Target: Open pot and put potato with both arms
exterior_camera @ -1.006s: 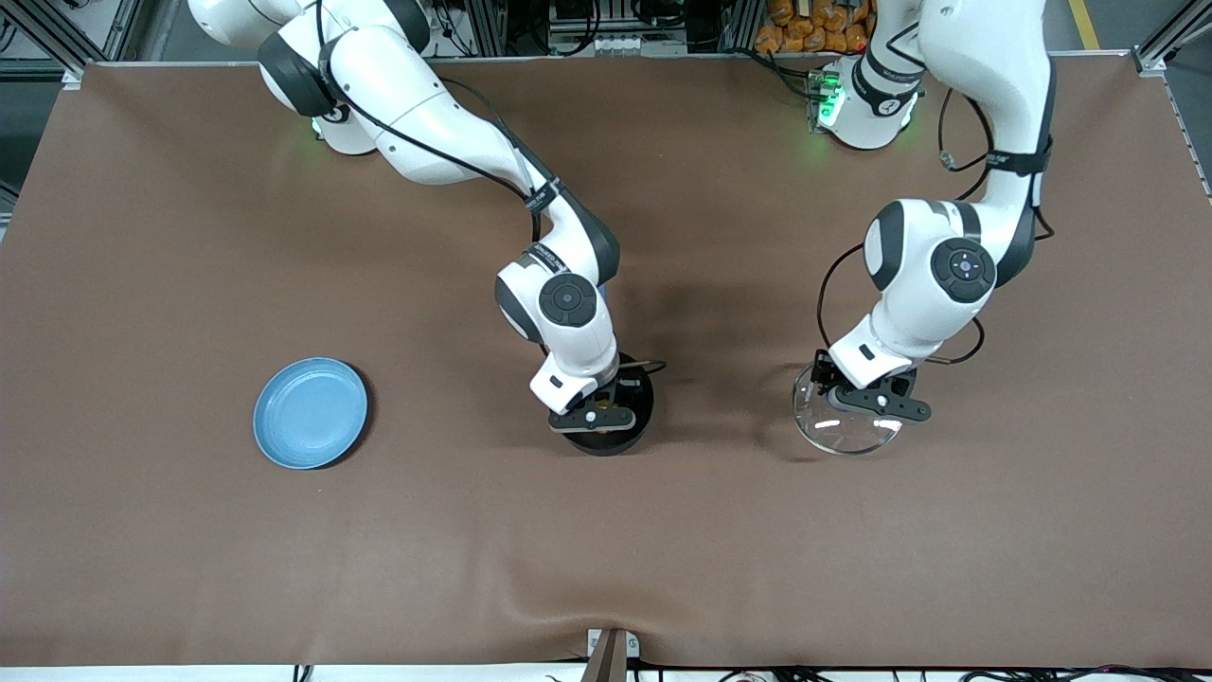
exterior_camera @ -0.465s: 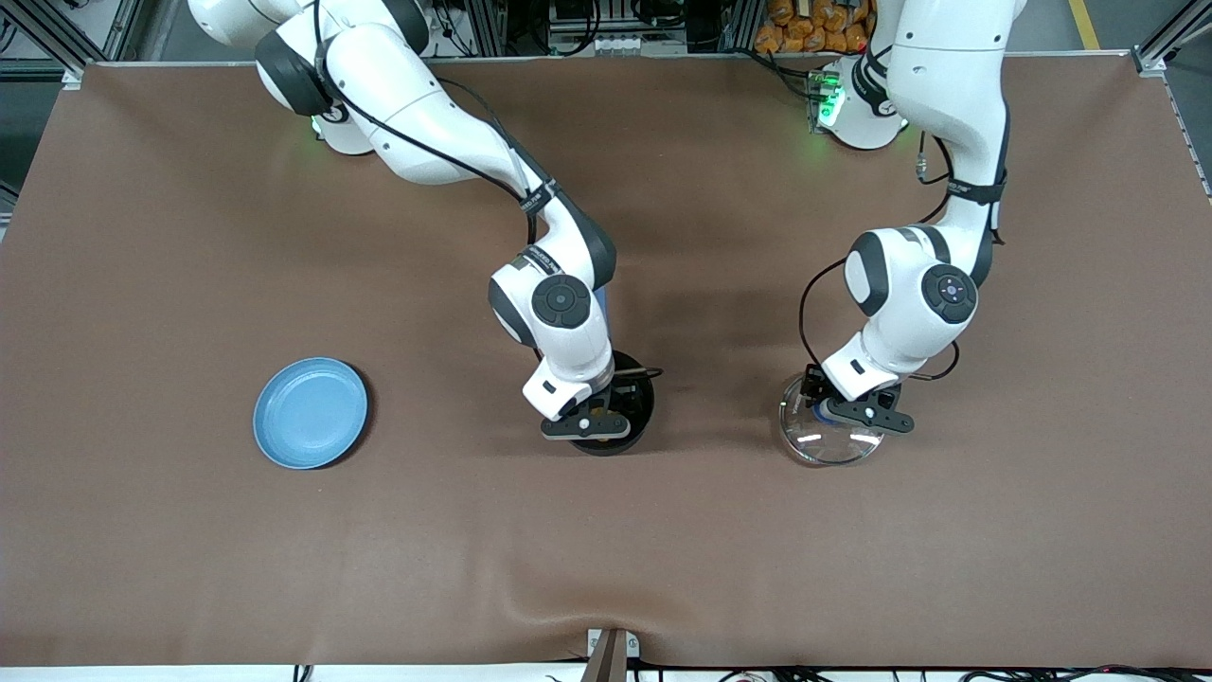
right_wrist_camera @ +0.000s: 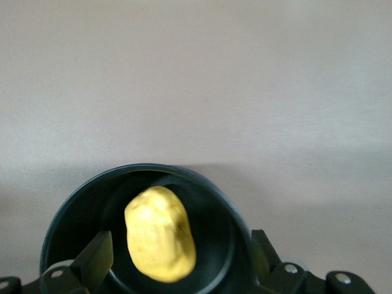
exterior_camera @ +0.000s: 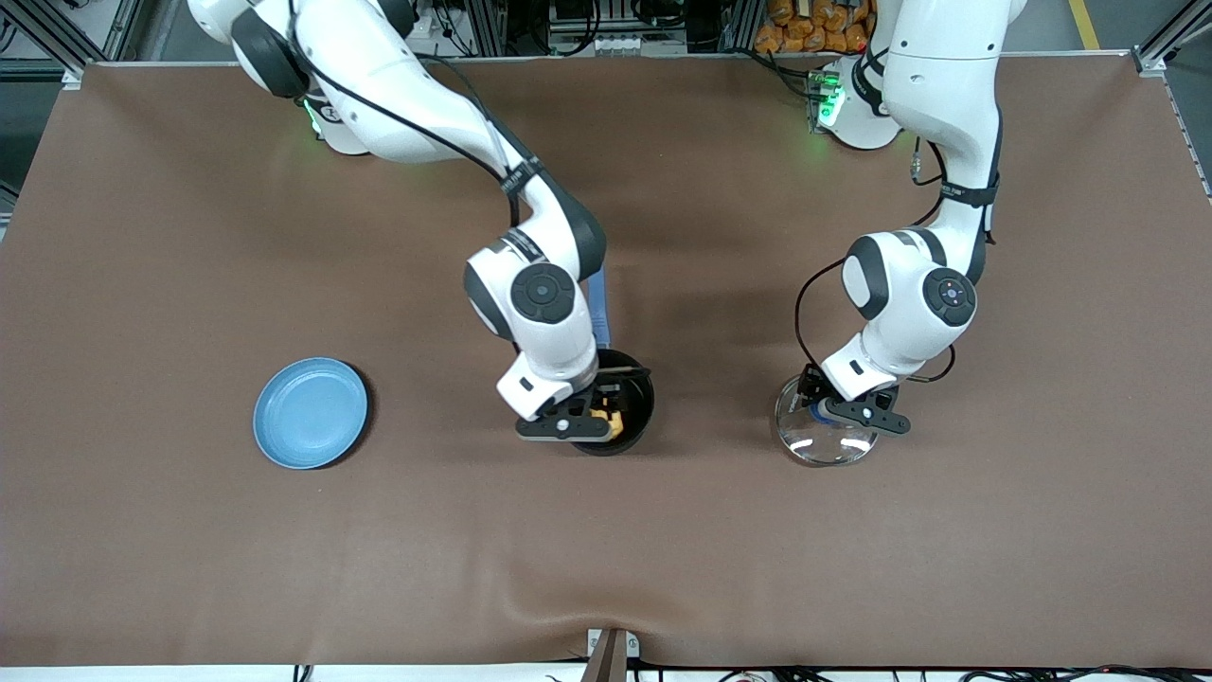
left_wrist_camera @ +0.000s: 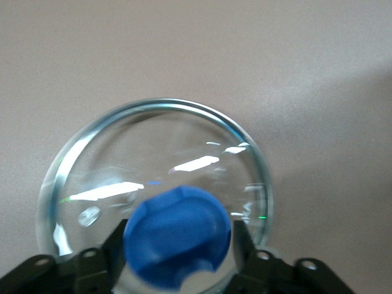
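Note:
The black pot (exterior_camera: 636,409) stands open mid-table, its blue handle (exterior_camera: 600,301) pointing toward the robots' bases. The yellow potato (exterior_camera: 609,418) lies inside it and also shows in the right wrist view (right_wrist_camera: 160,236), within the pot's rim (right_wrist_camera: 64,211). My right gripper (exterior_camera: 589,417) hangs just over the pot, open and empty (right_wrist_camera: 180,248), one finger on each side of the potato. My left gripper (exterior_camera: 838,417) is opening around the blue knob (left_wrist_camera: 177,236) of the glass lid (exterior_camera: 816,445), low over the table toward the left arm's end; the lid's glass (left_wrist_camera: 153,147) fills the left wrist view.
A flat light-blue plate (exterior_camera: 311,413) lies on the brown table cloth toward the right arm's end. A metal bracket (exterior_camera: 611,649) sits at the table edge nearest the front camera.
My right gripper has lifted off the pot and shifted toward the right arm's end, uncovering the potato inside. My left gripper has carried the lid slightly toward the pot and lower.

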Robot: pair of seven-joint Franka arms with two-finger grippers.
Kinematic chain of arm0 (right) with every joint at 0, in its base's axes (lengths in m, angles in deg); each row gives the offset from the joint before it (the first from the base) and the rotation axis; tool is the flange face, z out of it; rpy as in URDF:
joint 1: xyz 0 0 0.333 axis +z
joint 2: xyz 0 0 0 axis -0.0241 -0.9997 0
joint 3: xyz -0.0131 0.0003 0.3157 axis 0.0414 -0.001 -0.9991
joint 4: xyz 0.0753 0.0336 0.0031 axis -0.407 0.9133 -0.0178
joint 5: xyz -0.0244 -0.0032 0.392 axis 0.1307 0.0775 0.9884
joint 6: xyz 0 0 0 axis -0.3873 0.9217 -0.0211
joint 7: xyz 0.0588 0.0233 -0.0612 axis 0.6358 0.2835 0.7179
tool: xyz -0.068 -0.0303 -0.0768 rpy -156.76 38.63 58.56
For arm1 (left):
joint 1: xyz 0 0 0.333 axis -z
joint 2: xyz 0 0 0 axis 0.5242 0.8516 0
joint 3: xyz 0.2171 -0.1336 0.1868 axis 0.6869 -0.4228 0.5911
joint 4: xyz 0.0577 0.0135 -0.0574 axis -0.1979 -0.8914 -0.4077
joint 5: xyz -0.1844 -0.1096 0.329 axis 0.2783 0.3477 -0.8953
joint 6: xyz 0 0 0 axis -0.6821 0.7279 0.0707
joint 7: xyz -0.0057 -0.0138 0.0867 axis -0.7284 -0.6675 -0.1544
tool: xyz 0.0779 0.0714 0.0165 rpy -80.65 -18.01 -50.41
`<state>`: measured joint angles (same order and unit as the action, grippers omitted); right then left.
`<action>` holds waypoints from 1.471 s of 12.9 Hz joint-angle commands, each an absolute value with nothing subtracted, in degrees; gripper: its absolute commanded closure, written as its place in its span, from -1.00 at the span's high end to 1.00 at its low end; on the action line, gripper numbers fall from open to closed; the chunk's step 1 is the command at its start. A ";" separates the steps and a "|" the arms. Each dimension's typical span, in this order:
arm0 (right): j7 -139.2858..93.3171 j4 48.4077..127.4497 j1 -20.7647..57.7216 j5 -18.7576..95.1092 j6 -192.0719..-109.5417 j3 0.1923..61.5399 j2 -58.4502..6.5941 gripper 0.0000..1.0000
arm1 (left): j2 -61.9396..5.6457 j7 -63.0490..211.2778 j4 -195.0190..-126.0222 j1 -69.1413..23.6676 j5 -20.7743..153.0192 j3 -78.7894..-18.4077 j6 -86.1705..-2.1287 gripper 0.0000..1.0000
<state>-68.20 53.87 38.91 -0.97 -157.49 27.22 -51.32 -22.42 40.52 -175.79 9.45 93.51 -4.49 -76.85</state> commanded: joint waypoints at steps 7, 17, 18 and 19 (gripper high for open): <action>-64.52 60.36 22.49 -1.31 -139.71 26.47 -32.54 1.00 | -26.85 39.01 -175.42 8.91 93.43 -4.43 -76.49 1.00; -46.05 79.68 9.92 -1.75 -138.55 26.56 -11.89 1.00 | -36.63 52.17 -156.99 4.69 69.88 -0.83 -43.75 1.00; -44.99 81.44 9.30 -1.75 -138.63 26.56 -9.95 1.00 | -37.41 54.72 -154.70 4.51 69.00 -0.83 -39.88 1.00; -44.46 83.28 8.51 -1.75 -138.81 26.56 -8.11 1.00 | -38.55 57.01 -153.20 4.51 67.17 -0.83 -37.49 1.00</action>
<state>-45.96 76.56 10.41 -1.02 -137.09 27.65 -13.96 -37.86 52.97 -157.26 5.04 70.17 -0.70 -42.92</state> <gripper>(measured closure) 0.000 0.000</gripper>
